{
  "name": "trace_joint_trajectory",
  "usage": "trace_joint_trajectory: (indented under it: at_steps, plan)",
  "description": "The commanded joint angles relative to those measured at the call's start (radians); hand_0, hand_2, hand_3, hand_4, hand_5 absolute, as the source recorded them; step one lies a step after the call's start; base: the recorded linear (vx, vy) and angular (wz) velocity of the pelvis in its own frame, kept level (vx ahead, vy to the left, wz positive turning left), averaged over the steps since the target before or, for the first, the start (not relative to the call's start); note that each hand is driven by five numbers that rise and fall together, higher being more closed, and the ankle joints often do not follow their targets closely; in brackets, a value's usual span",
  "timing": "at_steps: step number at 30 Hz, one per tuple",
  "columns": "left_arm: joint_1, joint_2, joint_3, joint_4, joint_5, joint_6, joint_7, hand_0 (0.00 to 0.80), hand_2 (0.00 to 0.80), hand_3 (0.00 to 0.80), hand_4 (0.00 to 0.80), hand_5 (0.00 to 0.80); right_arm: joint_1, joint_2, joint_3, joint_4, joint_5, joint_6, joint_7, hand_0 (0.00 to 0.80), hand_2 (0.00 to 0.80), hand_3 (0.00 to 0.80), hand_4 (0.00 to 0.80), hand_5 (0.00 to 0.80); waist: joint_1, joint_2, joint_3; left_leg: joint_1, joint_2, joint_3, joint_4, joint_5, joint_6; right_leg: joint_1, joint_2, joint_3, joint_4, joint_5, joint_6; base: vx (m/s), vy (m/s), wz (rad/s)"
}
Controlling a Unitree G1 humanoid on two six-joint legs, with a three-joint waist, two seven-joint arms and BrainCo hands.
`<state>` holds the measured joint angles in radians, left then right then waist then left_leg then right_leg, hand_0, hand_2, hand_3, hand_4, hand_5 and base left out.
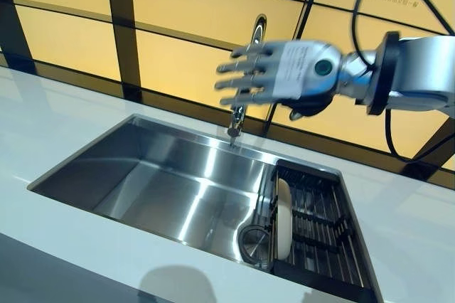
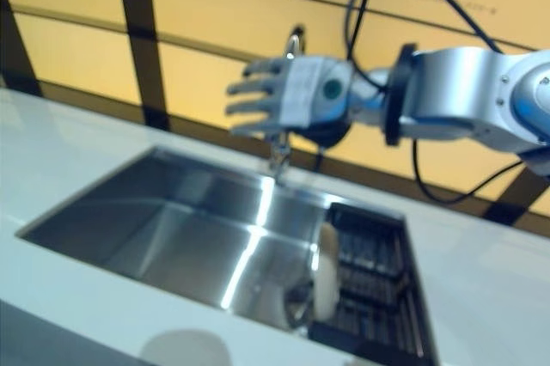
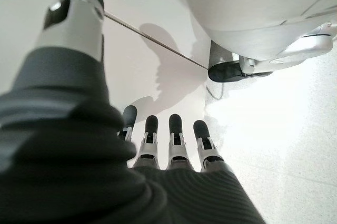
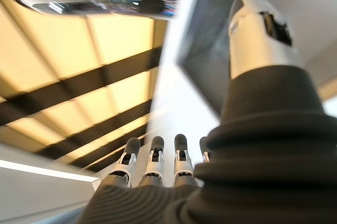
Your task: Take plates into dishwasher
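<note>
Above the far edge of the sink (image 1: 85, 157), the right hand (image 1: 281, 72) hovered near the faucet (image 1: 238, 114) with fingers straight, holding nothing. One white plate (image 1: 284, 218) stood upright in the dark rack (image 1: 334, 239) at the sink's right end, ungrasped. Seen only in its wrist view, the left hand (image 3: 168, 140) hung idle with fingers straight. No dishwasher showed, so the task looked barely begun.

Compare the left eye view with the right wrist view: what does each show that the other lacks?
Only the left eye view shows the black wire dish rack at the sink's right end and the white plate standing on edge in that rack. Only the right wrist view shows the right hand from behind its dark ribbed cover, fingers straight and holding nothing. Both share that open hand raised above the sink, the chrome tap, and the yellow panelled wall with dark bars.
</note>
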<state>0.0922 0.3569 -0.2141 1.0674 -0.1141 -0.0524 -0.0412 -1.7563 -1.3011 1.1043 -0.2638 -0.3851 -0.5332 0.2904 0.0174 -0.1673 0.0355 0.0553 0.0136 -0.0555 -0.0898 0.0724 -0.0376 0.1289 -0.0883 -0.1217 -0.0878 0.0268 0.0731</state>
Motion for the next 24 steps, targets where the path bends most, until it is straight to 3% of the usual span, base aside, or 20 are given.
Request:
trace_joint_trajectory:
  at_steps: [1,6,12,24]
  plan:
    - [-0.02,0.021,-0.007,-0.033,-0.031,-0.008,0.009,0.0,0.0,0.0,0.0,0.0,-0.118,-0.042,0.099,0.019,0.111,0.02,0.088,0.0,0.0,0.0,0.0,0.0,0.065,-0.003,-0.026,0.087,0.064,0.062,0.005,-0.077,-0.049,-0.04,0.0,-0.023,0.005,0.057,0.036,0.011,0.045,0.02]
    - [-0.023,0.006,-0.011,-0.028,-0.021,-0.006,0.008,0.0,0.0,0.0,0.0,0.0,0.038,0.028,-0.007,0.017,0.137,0.015,0.228,0.0,0.0,0.0,0.0,0.0,0.093,0.006,-0.019,0.081,0.063,0.05,0.007,-0.072,-0.049,-0.025,-0.006,-0.036,0.002,0.049,0.033,0.01,0.031,0.02]
    - [-0.033,0.007,-0.014,-0.009,-0.011,-0.014,0.0,0.0,0.0,0.0,0.0,0.0,0.176,0.065,-0.073,0.059,0.065,0.01,0.242,0.0,0.0,0.0,0.0,0.0,0.11,0.009,-0.006,0.076,0.061,0.042,0.011,-0.069,-0.05,-0.017,-0.007,-0.045,0.001,0.044,0.028,-0.009,-0.002,0.05]
    - [-0.044,-0.007,-0.012,-0.003,-0.016,-0.024,0.0,0.0,0.0,0.0,0.0,0.0,0.361,0.051,-0.141,0.062,0.058,-0.032,0.296,0.0,0.0,0.0,0.0,0.0,0.103,0.022,0.001,0.075,0.063,0.048,0.012,-0.065,-0.05,-0.012,-0.006,-0.038,0.001,0.039,0.026,-0.002,0.0,0.0]
